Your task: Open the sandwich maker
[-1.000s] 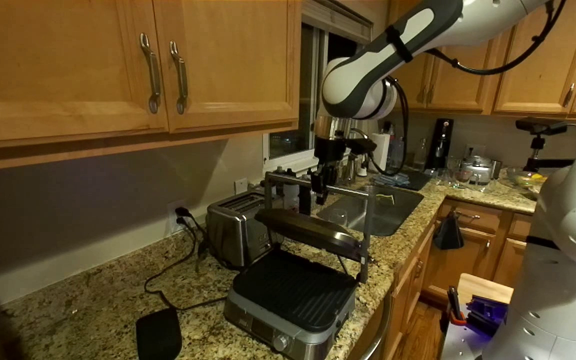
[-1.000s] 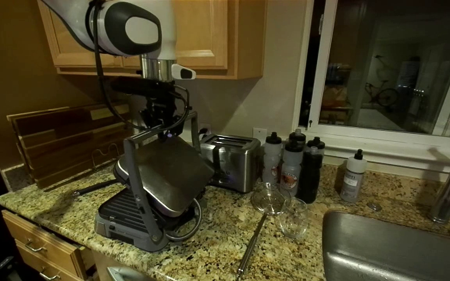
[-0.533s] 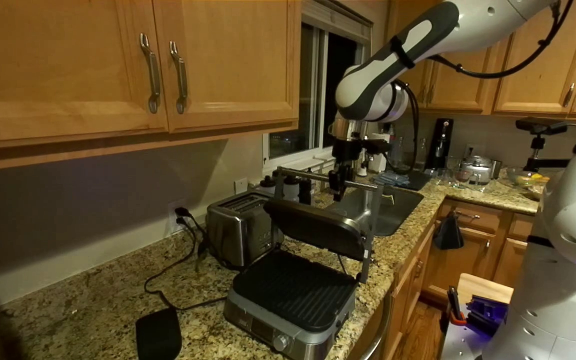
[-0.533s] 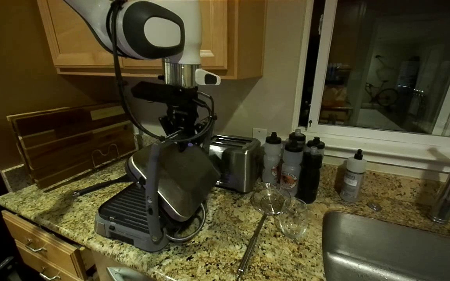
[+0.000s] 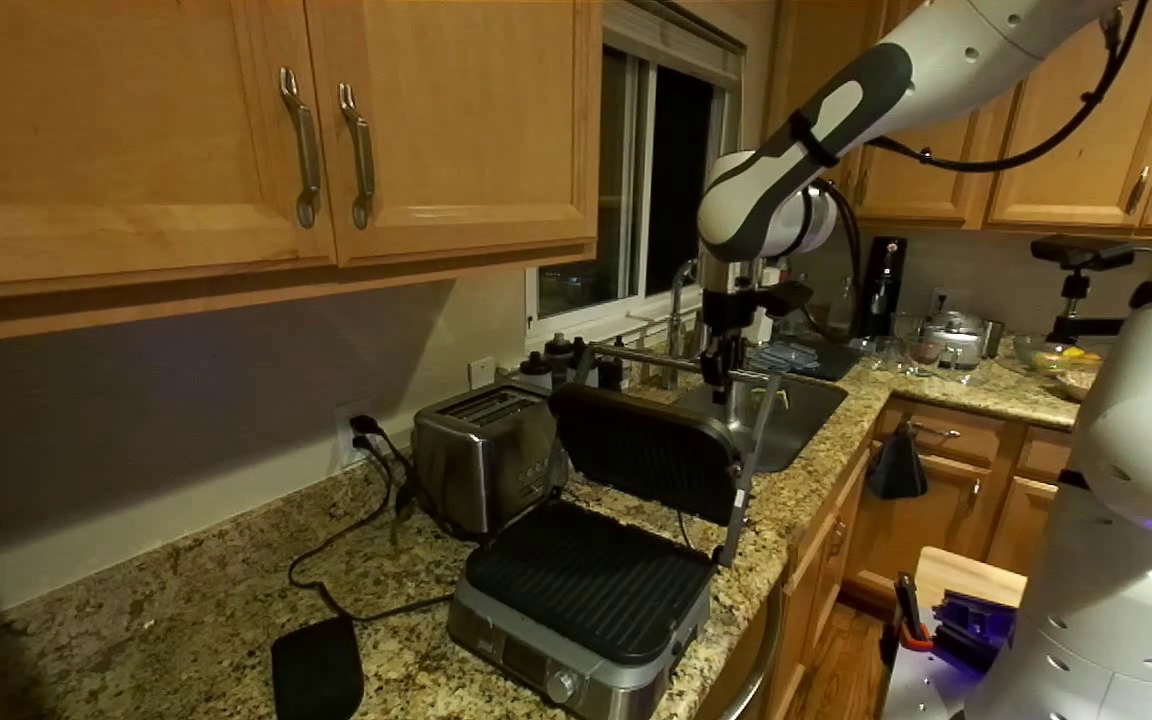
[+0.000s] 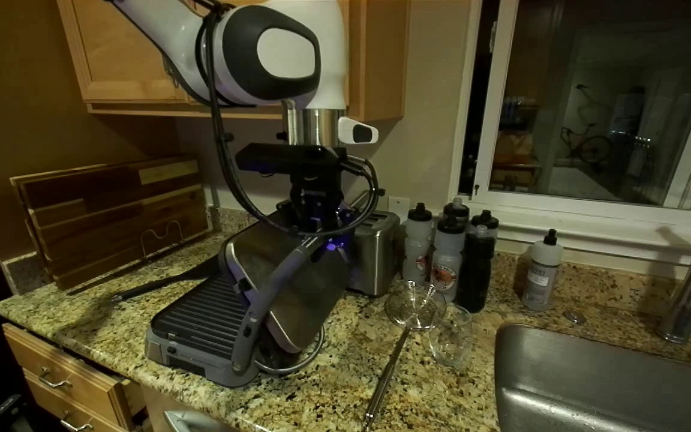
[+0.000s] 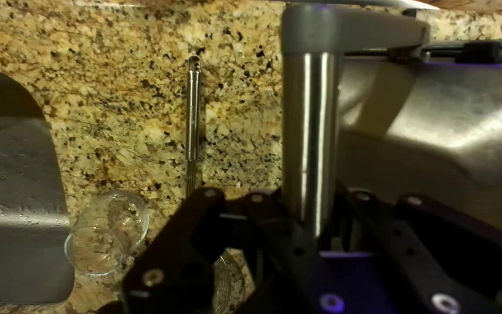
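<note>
The sandwich maker is a steel and black press grill on the counter. Its ribbed lower plate (image 5: 591,580) lies exposed, and its lid (image 5: 646,450) stands raised and steeply tilted, with its dark ribbed inner side facing forward. The lid's steel outer side shows in an exterior view (image 6: 297,288). The bar handle (image 5: 636,353) is up and tilted back behind the lid. My gripper (image 5: 723,385) is shut on the handle bar, toward the end nearer the counter's front edge. In the wrist view the bar (image 7: 310,122) runs between the fingers (image 7: 312,205), which flank it closely.
A silver toaster (image 5: 486,450) stands against the wall beside the grill. Several bottles (image 6: 447,258), clear glassware (image 6: 450,336) and a thin metal utensil (image 6: 387,375) are behind the grill, before the sink (image 6: 561,342). A wooden board (image 6: 111,222) leans at the wall.
My gripper has moved back toward the sink with the handle, and slightly down. The lid has swung further open, from tilted to steeper. The base has stayed in place.
</note>
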Tool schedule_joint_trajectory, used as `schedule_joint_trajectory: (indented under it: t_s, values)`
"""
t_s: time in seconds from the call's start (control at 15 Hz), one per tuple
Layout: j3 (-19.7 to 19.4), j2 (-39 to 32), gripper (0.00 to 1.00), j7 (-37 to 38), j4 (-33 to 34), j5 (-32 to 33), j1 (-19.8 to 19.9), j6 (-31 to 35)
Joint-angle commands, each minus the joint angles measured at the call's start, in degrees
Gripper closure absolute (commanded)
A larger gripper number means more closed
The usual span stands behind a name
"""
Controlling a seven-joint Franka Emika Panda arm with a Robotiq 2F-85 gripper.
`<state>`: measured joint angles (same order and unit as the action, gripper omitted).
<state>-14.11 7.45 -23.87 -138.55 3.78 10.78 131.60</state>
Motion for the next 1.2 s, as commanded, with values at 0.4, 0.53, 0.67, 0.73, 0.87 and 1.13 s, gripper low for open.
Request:
schedule_joint_trajectory:
  t_s: [0.4,0.53,0.67,0.73,0.87,1.13]
  values:
    - [0.48,-2.37,0.61,-0.83,1.05,7.40,0.61,0.87]
    - [0.60,-1.72,0.49,-0.89,0.89,8.61,0.61,1.02]
    - [0.65,-1.33,0.36,-1.00,1.14,10.16,0.66,1.12]
    - [0.68,-0.68,0.30,-1.21,1.10,10.87,0.65,1.28]
    - [0.72,0.34,0.16,-1.67,1.38,11.58,0.59,1.54]
    - [1.18,2.56,0.00,-3.02,1.56,10.96,0.15,2.08]
